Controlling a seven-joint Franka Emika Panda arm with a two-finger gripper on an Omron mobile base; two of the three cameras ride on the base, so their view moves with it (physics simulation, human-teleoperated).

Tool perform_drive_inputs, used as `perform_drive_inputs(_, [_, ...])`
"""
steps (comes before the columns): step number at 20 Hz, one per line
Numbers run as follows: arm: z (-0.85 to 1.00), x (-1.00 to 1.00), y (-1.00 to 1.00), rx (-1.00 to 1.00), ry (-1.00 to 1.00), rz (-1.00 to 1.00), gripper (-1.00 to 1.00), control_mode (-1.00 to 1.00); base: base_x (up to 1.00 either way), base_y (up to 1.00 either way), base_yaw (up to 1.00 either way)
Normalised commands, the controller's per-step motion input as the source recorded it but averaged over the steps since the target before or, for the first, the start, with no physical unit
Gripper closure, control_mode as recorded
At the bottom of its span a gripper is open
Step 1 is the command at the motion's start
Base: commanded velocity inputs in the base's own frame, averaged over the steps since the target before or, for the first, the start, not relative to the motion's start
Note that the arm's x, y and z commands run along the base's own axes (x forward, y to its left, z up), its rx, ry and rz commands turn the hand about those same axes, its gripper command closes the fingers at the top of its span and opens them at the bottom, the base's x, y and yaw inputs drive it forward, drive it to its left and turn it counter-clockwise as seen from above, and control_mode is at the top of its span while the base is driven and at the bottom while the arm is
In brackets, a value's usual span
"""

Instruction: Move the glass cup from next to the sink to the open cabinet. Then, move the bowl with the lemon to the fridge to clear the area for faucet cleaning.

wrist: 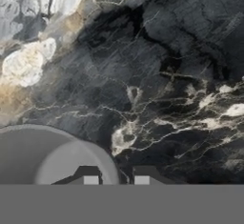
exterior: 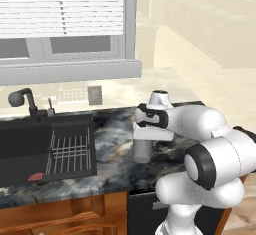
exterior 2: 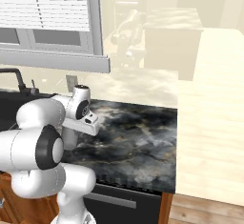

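Gripper: white two-finger gripper [wrist: 116, 178] with small dark tips, pointing straight down at the counter; in the hand view the tips stand close together, one inside the cup's rim and one outside it. By the look of it the jaws are pinched on the cup's wall, though the contact itself is hidden at the frame's edge.
Glass cup: small greyish translucent cylindrical tumbler [exterior: 142, 150], no handle, upright on the counter directly under the hand, just right of the sink; its long axis is vertical, in line with the gripper.
Key relation: the round rim [wrist: 81, 142] straddles the tips, so the coming lift likely turns on a straight upward pull along the cup's axis; a thin, smooth wall may slip if tilted.
Counter: dark marbled stone slab [exterior: 112, 134], veined grey, white and amber, polished and flat.
Sink: black rectangular basin [exterior: 25, 144] sunk into the stone, with a silver wire rack [exterior: 70, 151]; a small reddish thing lies at its near edge, too blurred to name.
Base cupboards: reddish-brown wood [exterior: 100, 209] below the counter.
Faucet: black curved faucet [exterior: 22, 99] with rounded head and small side lever, behind the sink.
Window: pale frame with white slatted blinds [exterior: 60, 9], beyond the counter.
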Motion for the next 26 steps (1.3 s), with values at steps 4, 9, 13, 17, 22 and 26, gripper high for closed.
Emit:
perform_drive_inputs(4, [0.0, -0.17, 0.0, 0.0, -0.02, 0.0, 1.0, -1.0, 0.0, 0.0, 0.0])
perform_drive_inputs(9, [0.32, -0.26, 0.0, 0.0, -0.07, 0.0, 1.0, -1.0, 0.0, 0.0, 0.0])
perform_drive_inputs(13, [0.95, -0.38, 0.0, 0.0, -0.21, -0.03, 1.0, -1.0, 0.0, 0.0, 0.0])
perform_drive_inputs(17, [0.84, -0.63, 0.0, -0.01, -0.3, -0.01, 1.0, -1.0, 0.0, 0.0, 0.0])
perform_drive_inputs(22, [0.67, -0.67, 0.02, 0.0, -0.27, 0.0, 1.0, -1.0, 0.0, 0.0, 0.0])
perform_drive_inputs(26, [0.12, -0.5, 0.15, 0.0, -0.05, 0.08, 1.0, 1.0, -0.5, 0.18, 0.19])
